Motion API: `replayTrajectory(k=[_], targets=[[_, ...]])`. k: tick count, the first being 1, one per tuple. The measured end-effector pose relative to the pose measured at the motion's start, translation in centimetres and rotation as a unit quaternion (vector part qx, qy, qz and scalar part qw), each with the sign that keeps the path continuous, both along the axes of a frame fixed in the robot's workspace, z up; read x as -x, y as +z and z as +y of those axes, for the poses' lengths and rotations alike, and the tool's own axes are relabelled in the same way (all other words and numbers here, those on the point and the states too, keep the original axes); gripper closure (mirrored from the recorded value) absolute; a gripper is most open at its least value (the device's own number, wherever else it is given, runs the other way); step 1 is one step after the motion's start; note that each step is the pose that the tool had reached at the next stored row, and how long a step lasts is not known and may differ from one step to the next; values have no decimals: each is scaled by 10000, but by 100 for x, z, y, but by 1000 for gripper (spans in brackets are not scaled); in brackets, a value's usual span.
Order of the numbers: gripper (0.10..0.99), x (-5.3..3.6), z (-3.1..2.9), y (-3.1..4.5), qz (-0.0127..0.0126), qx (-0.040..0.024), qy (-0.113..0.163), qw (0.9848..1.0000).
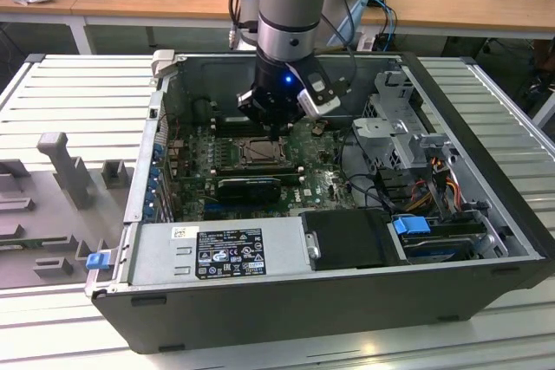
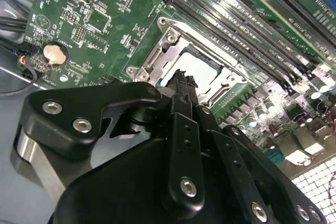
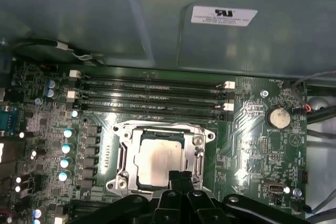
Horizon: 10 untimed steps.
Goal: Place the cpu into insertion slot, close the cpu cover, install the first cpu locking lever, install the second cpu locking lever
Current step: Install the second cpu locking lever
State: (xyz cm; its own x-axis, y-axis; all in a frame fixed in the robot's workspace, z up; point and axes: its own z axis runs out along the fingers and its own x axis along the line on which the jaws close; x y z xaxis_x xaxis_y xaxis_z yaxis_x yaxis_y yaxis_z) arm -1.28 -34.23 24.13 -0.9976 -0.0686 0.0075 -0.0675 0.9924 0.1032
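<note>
The cpu (image 3: 155,161) is a pale silver square lying flat in the insertion slot (image 1: 258,153) on the green board. The cpu cover (image 3: 163,134), a silver frame with a big window, lies down around the chip. My gripper (image 3: 181,176) hangs just above one edge of the socket, its two thin black fingertips pressed together with nothing between them. In the second wrist view the gripper (image 2: 182,74) tip stands over the near rim of the chip (image 2: 197,69). In the exterior view the gripper (image 1: 277,133) reaches down inside the open computer case.
Long black memory slots (image 3: 152,98) run beside the socket, and a coin battery (image 3: 278,118) sits on the board. The case walls, a power supply (image 1: 221,249), a drive cage (image 1: 408,127) and cables (image 1: 416,188) hem in the board. A grey fixture (image 1: 61,171) stands outside on the exterior view's left.
</note>
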Motion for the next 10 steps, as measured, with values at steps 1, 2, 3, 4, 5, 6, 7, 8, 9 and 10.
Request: replayTrajectory(k=[1,2,3,4,5,6,7,8,9,10], targets=[[980,1,-14,0,0,0,0,10000],[980,6,-44,-1,0,0,0,10000],[980,8,-66,-1,1,0,0,10000],[980,8,-77,-2,11,0,0,10000],[980,8,-111,-7,57,-7,0,10000],[980,9,-148,-13,68,-15,0,10000],[980,11,-184,-16,70,-15,0,10000],[980,15,-210,-18,71,-15,0,10000],[980,15,-228,-17,71,-15,0,10000],[980,16,-242,-17,71,-15,0,10000]])
